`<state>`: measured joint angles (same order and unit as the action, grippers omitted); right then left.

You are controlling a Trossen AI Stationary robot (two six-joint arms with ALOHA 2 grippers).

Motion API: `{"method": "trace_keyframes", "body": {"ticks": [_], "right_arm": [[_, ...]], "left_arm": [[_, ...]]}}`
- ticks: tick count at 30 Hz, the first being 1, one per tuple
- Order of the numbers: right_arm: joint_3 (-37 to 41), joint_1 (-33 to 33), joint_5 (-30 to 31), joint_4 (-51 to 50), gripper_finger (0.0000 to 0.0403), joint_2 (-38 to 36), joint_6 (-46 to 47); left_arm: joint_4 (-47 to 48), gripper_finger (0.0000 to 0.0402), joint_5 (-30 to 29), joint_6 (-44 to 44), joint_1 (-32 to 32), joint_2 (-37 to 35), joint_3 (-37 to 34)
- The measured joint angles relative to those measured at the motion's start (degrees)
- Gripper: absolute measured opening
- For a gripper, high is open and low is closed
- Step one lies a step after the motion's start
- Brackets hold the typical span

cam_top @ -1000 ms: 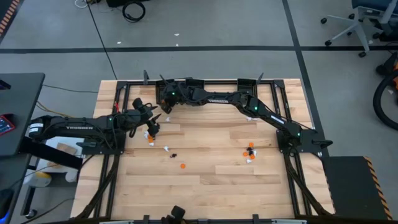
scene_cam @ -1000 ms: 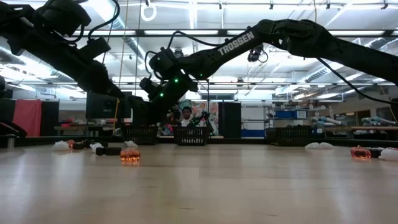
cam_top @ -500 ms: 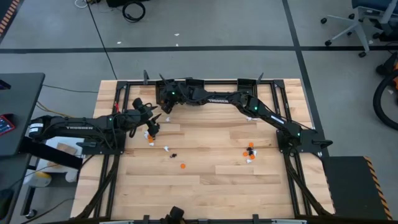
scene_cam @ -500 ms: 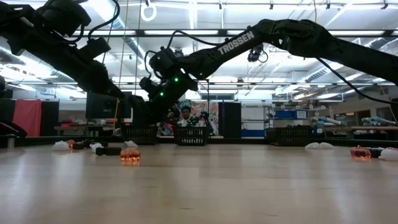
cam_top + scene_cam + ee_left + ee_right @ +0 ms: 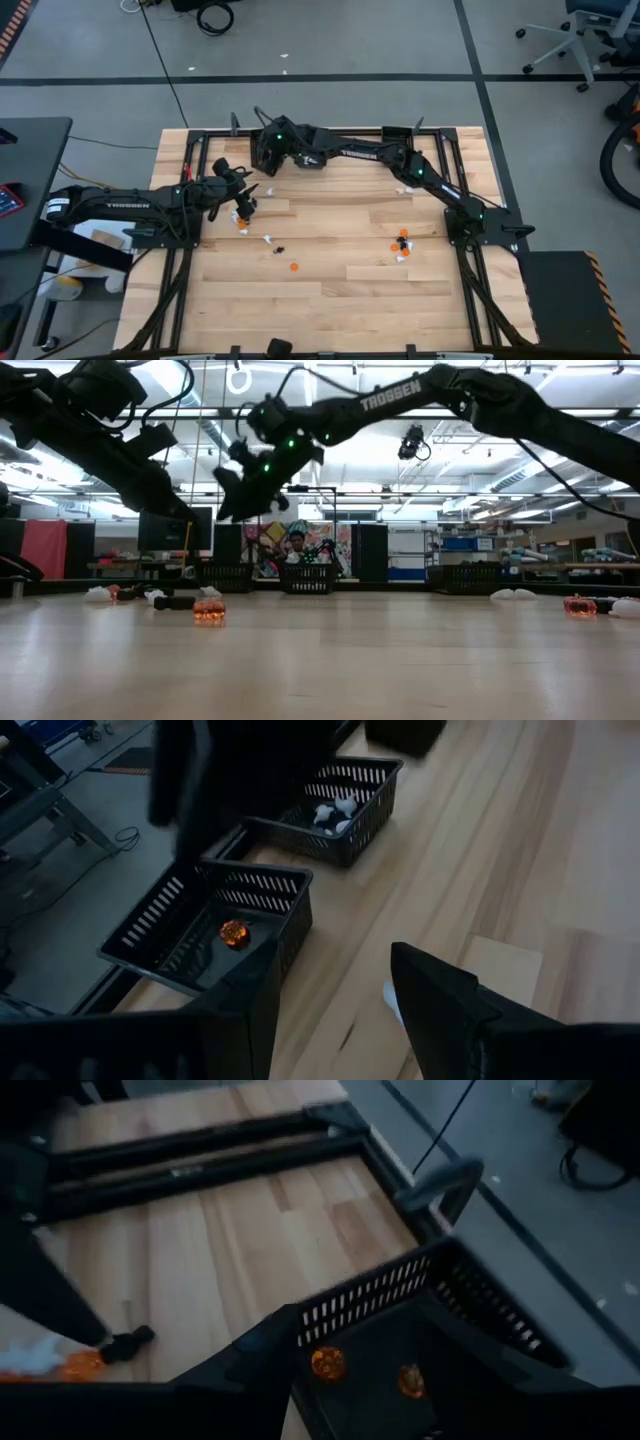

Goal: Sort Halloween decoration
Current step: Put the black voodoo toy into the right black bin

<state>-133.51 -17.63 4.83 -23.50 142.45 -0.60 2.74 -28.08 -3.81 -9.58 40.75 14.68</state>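
Observation:
The Halloween decoration lies in small groups of tiny trinkets on the wooden table: white and orange ones (image 5: pixel 242 221) by my left gripper, a black one (image 5: pixel 278 248), an orange one (image 5: pixel 293 267), and a cluster (image 5: pixel 401 245) at the right. Two orange trinkets (image 5: pixel 328 1363) lie in the far-left black bin (image 5: pixel 400 1295). White ones (image 5: pixel 335 812) lie in the neighbouring bin (image 5: pixel 350 795). My right gripper (image 5: pixel 365 1330) hangs open above the orange bin, holding nothing. My left gripper (image 5: pixel 335 960) stands open above the table, with a white trinket (image 5: pixel 390 1000) on the wood below it.
Black bins stand in a row along the table's far edge, inside a black metal frame (image 5: pixel 200 150) that runs round the table. The right arm (image 5: pixel 400 165) stretches across the far half of the table. Bare wood lies in the near half (image 5: pixel 330 300).
My right gripper has risen well above the far-left bin and stays over it. My left arm has kept still, and the trinkets on the table have not moved.

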Motion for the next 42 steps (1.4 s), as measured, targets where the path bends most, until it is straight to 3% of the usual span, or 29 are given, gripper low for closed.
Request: {"method": "trace_keyframes", "body": {"ticks": [10, 21, 42], "right_arm": [[0.02, 5.34, 9.18, -7.68, 0.0188, -6.58, -8.65], [0.02, 9.2, 11.83, -19.09, 0.016, -8.33, -9.45], [0.02, 16.36, 15.24, -31.01, 0.0159, -8.33, -7.23]], "left_arm": [[0.68, 0.0172, 0.0, 0.0, 0.0, 0.0, -0.02], [0.64, 0.0172, 0.0, 0.22, 0.0, 0.0, -0.02], [0.95, 0.0172, 0.0, 0.19, 0.01, 0.0, -0.02]]}}
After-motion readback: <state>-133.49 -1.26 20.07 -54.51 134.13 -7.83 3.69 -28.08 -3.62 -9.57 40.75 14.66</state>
